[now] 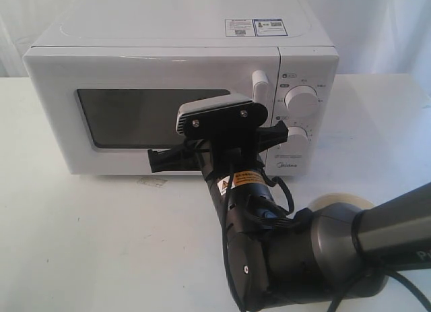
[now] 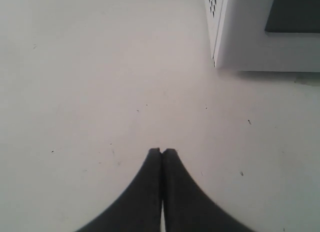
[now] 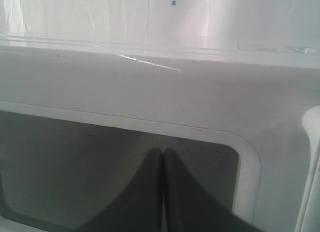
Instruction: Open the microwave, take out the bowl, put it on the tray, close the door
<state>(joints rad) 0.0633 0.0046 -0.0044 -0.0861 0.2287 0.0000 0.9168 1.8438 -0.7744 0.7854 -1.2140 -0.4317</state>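
Though the right arm (image 1: 249, 191) is stretched out in front of it, the microwave (image 1: 182, 89) can be seen well. It is set near the back edge of the white table (image 1: 81, 244). The door (image 1: 148, 76) is shut flat against the box. Its tall white handle (image 1: 260, 83) is found just beside the two round knobs (image 1: 301, 101).

The right gripper (image 3: 162, 151) is held up close to the dark window (image 3: 75, 167) — its two black fingers (image 3: 190, 197) are pressed tight together and nothing is held between them. The handle is seen just to one side, not touched.

The left gripper (image 2: 161, 151) is squeezed shut too, with nothing in it. It is held low over the table, near a bottom corner of the microwave.

A pale round thing (image 1: 340, 203) is half hidden behind the right arm, near the front right corner of the table — what it is cannot be told.
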